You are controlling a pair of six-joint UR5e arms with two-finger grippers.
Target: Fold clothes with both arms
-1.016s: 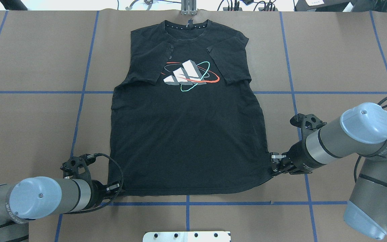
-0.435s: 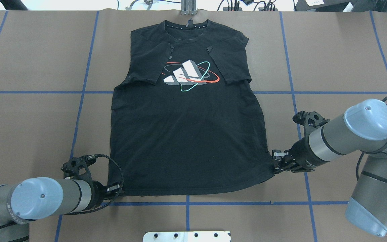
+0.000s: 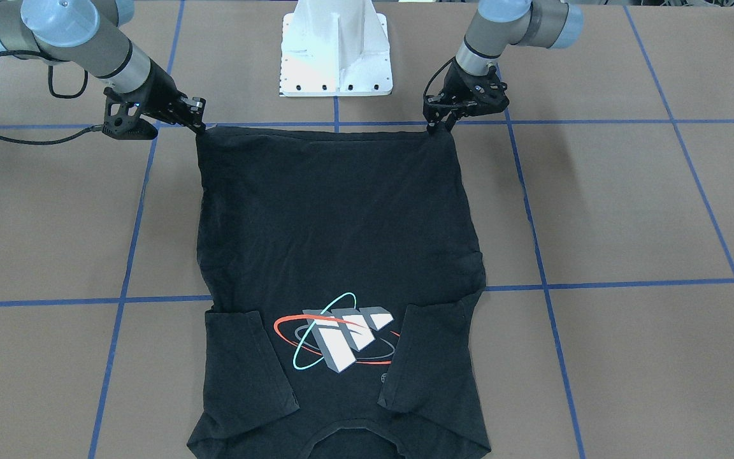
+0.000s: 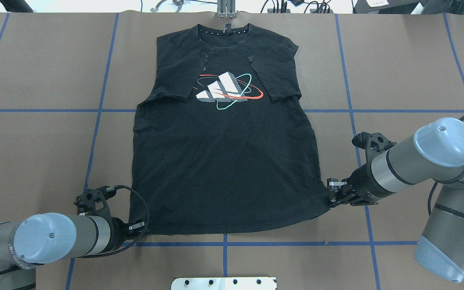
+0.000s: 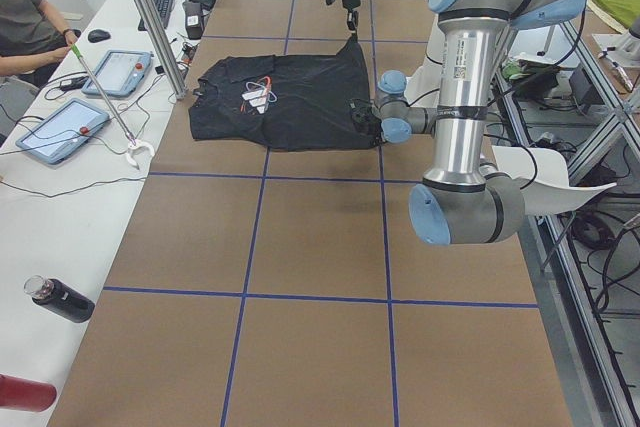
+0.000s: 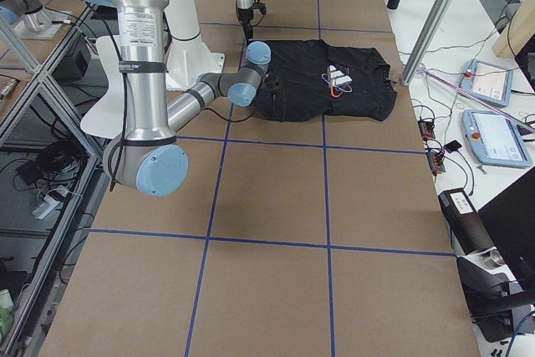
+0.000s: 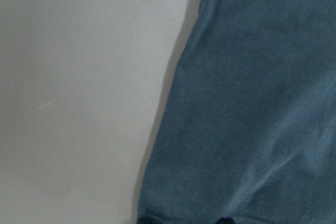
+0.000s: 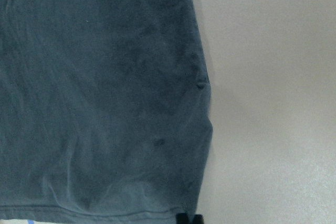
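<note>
The black T-shirt (image 4: 224,161) lies flat on the table, logo (image 4: 226,90) up, both sleeves folded inward, collar at the far edge. My left gripper (image 4: 138,228) is low on the table, closing on the near left hem corner. My right gripper (image 4: 331,196) is shut on the near right hem corner, which is drawn out a little toward it. In the front view the shirt (image 3: 335,217) has the left gripper (image 3: 434,127) and right gripper (image 3: 200,125) at its hem corners. Both wrist views show only shirt cloth (image 7: 252,103) (image 8: 94,87) and table.
The white pedestal base (image 3: 336,51) stands just behind the hem. Blue tape lines (image 4: 95,133) cross the brown table. A metal post (image 5: 150,22), tablets (image 5: 120,72) and bottles (image 5: 58,299) are on the side bench, where an operator (image 5: 30,17) sits.
The right arm has shifted slightly to the right, and the right hem corner has stretched out with it. The left arm has barely moved. The shirt otherwise lies the same.
</note>
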